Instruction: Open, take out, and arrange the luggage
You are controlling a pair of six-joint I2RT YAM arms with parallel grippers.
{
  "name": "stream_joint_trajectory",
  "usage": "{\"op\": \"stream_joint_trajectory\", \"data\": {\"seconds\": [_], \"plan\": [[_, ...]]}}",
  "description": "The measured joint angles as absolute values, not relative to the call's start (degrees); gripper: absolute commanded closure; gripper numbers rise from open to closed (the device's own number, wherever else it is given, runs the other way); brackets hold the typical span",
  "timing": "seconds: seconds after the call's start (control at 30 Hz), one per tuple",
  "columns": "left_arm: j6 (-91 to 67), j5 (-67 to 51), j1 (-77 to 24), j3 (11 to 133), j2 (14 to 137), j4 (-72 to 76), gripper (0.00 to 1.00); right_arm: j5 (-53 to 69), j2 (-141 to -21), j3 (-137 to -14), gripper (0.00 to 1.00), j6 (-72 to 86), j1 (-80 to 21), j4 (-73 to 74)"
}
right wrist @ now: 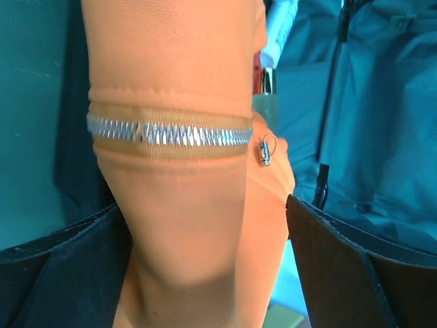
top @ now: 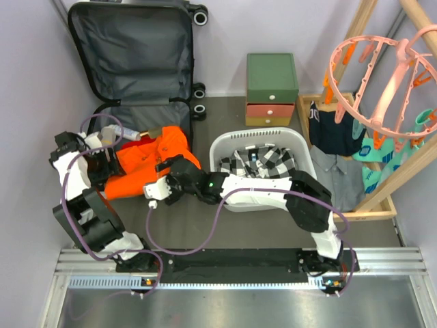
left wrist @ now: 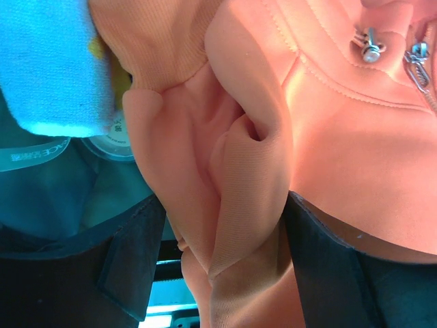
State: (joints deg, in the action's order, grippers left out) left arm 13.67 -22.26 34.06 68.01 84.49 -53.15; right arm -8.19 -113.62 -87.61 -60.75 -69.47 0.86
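The luggage (top: 130, 55) lies open at the far left, its lid propped up and the dark grey lining showing. An orange zip jacket (top: 147, 160) lies bunched in its lower half and spills over the near edge. My left gripper (top: 108, 164) is at the jacket's left side, and its jaws are open around a fold of orange fabric (left wrist: 239, 205). My right gripper (top: 167, 171) is at the jacket's right edge, closing on orange fabric (right wrist: 177, 225) just below a silver zipper (right wrist: 171, 133).
A white laundry basket (top: 225, 147) holding a checked cloth (top: 263, 162) stands right of the luggage. A green-and-orange drawer box (top: 272, 85) sits behind it. A pink peg hanger (top: 382, 68) and wooden rack with dark clothes (top: 334, 133) stand at right. A blue cloth (left wrist: 54, 61) and small items lie in the luggage.
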Motion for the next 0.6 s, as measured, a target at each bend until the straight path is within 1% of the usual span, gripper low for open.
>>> {"op": "stream_joint_trajectory", "data": {"seconds": [0.07, 0.1, 0.13, 0.2, 0.27, 0.33, 0.37, 0.4, 0.43, 0.47, 0.6], "plan": [[13.7, -22.8, 34.1, 67.9, 84.5, -53.2, 0.26, -10.3, -115.3, -89.7, 0.24, -61.5, -69.4, 2.3], [13.7, -23.0, 34.1, 67.9, 84.5, -53.2, 0.26, -11.1, -116.1, -90.8, 0.33, -61.6, -69.4, 3.2], [13.8, -23.2, 34.1, 67.7, 84.5, -53.2, 0.27, -11.9, -116.8, -91.8, 0.39, -61.7, -69.5, 4.5], [13.9, -23.7, 34.1, 67.3, 84.5, -53.1, 0.27, -12.2, -116.9, -92.1, 0.46, -61.7, -69.5, 5.5], [13.9, -24.4, 34.1, 66.7, 84.5, -53.1, 0.27, -12.1, -116.9, -92.1, 0.47, -61.8, -69.5, 7.0], [14.1, -24.9, 34.1, 66.2, 84.5, -53.0, 0.27, -12.0, -116.9, -92.3, 0.56, -61.5, -69.5, 8.5], [14.2, -25.1, 34.1, 66.1, 84.5, -53.0, 0.27, -11.9, -116.9, -92.8, 0.64, -61.5, -69.5, 9.3], [14.3, -25.3, 34.1, 66.0, 84.5, -52.9, 0.27, -12.0, -117.3, -93.9, 0.82, -61.3, -69.5, 10.6], [14.4, -25.5, 34.1, 65.8, 84.5, -53.0, 0.27, -12.2, -117.7, -95.0, 0.93, -61.2, -69.5, 11.6], [14.5, -25.7, 34.1, 65.8, 84.5, -52.9, 0.27, -12.4, -118.2, -96.1, 1.00, -61.0, -69.4, 12.7], [14.8, -26.3, 34.1, 65.8, 84.5, -53.0, 0.27, -12.8, -120.0, -100.8, 1.00, -57.9, -69.1, 17.0]]}}
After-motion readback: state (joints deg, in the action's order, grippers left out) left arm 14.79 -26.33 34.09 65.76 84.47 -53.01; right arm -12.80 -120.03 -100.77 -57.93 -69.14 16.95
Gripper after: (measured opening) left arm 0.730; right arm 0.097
